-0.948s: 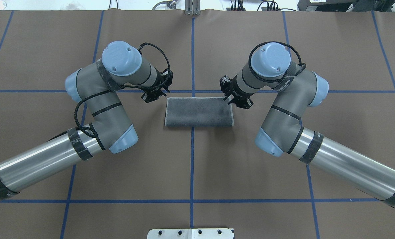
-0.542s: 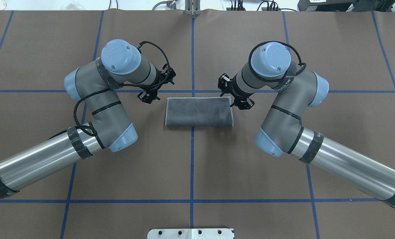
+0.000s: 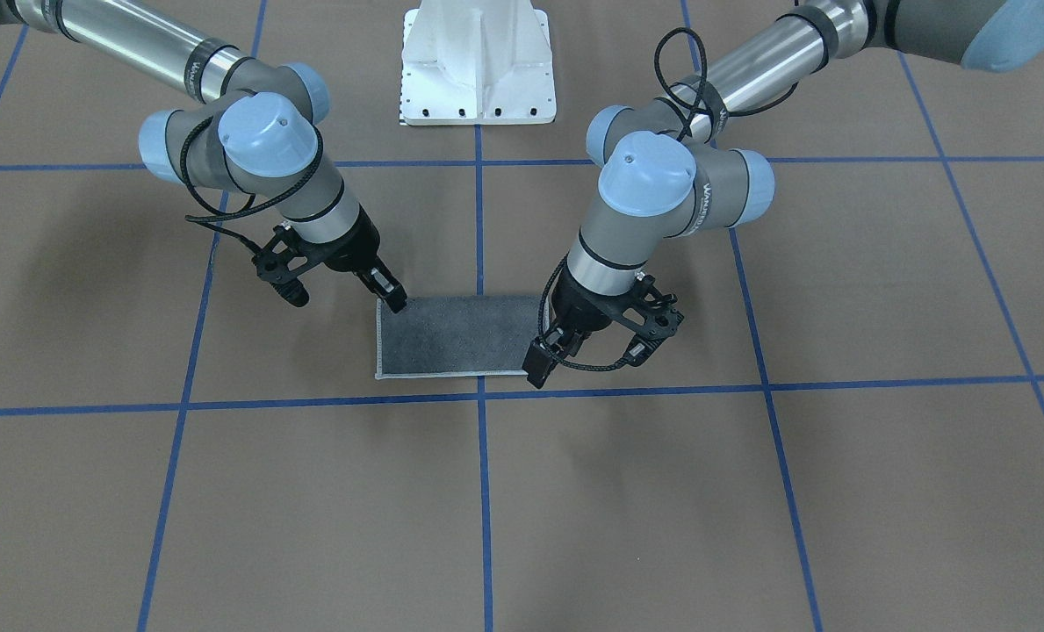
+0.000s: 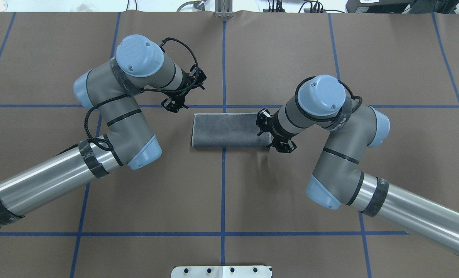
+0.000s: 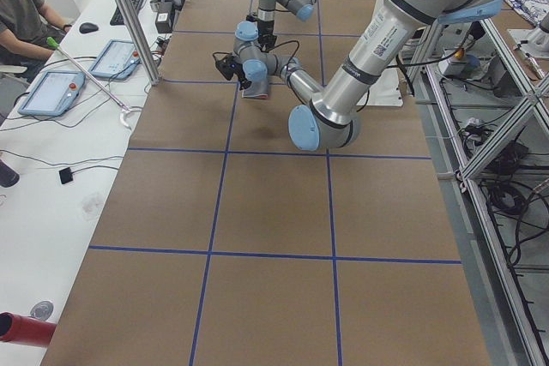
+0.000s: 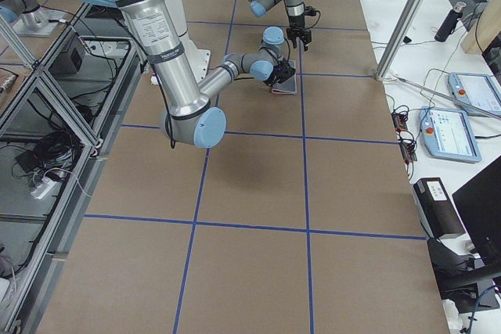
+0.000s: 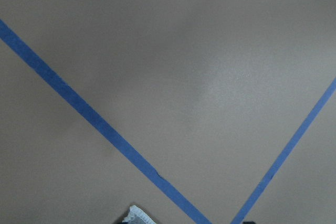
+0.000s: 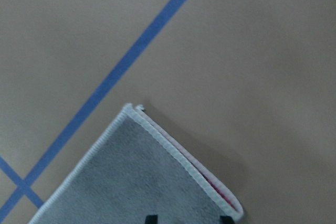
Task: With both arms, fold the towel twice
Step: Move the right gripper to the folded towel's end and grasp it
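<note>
The towel [image 4: 225,131] lies flat at the table's middle, folded once into a rectangle with its dark grey face up. It also shows in the front view [image 3: 456,338]. In the right wrist view a pink strip shows between its layers [image 8: 136,182]. My right gripper [image 4: 274,133] is open over the towel's right edge, toward the near-right corner. In the front view [image 3: 342,298] one of its fingers [image 3: 390,297] is at that corner. My left gripper [image 4: 183,94] is open and empty, just beyond the far-left corner [image 3: 588,360]. The left wrist view shows only the towel's tip [image 7: 135,215].
The brown table cover carries a grid of blue tape lines [image 4: 224,193]. The white pedestal base [image 3: 478,61] stands at the robot's side of the table. A desk with tablets [image 5: 51,92] runs along the far side, with a seated person.
My right arm has moved toward the robot along the towel's right edge, from the far-right corner to the near-right one. My left gripper has drifted slightly away from the far-left corner.
</note>
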